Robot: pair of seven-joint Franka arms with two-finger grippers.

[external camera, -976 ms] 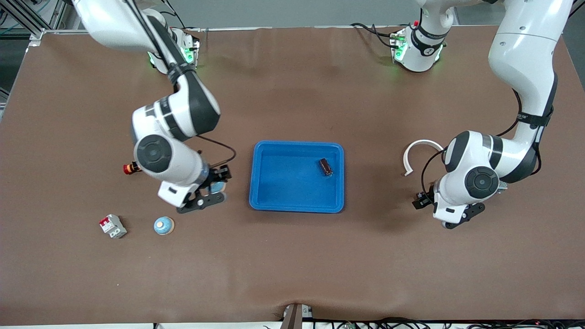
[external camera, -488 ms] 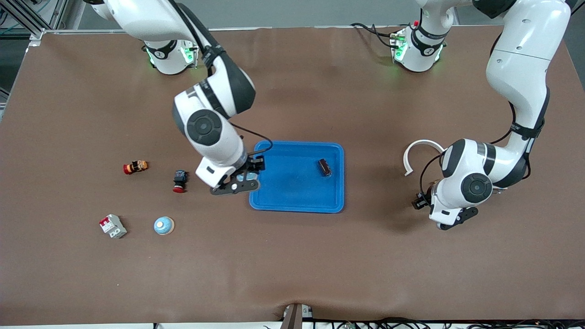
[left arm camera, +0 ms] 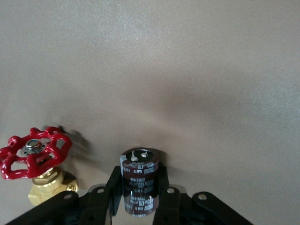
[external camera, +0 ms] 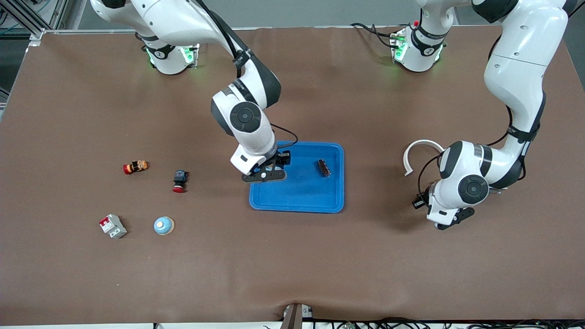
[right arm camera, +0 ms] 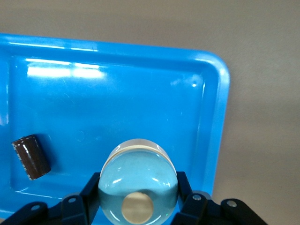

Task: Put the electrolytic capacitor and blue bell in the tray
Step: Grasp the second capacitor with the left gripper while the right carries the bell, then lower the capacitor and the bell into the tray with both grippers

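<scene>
Tabletop from above, nearest first: a spare bell (external camera: 163,225) sits loose toward the right arm's end. The left tool (left arm camera: 139,179) is clamped on a dark capacitor (left arm camera: 139,161) beside a red valve (left arm camera: 35,152), toward the left arm's end. Farther off lies the blue tray (external camera: 296,208), with another capacitor (external camera: 324,167) in it. The right tool (external camera: 267,175) hangs over it, pinching a pale blue bell (right arm camera: 137,178). Best lower this bell near the tray floor, clear of that capacitor, before letting go; a dome may roll.
</scene>
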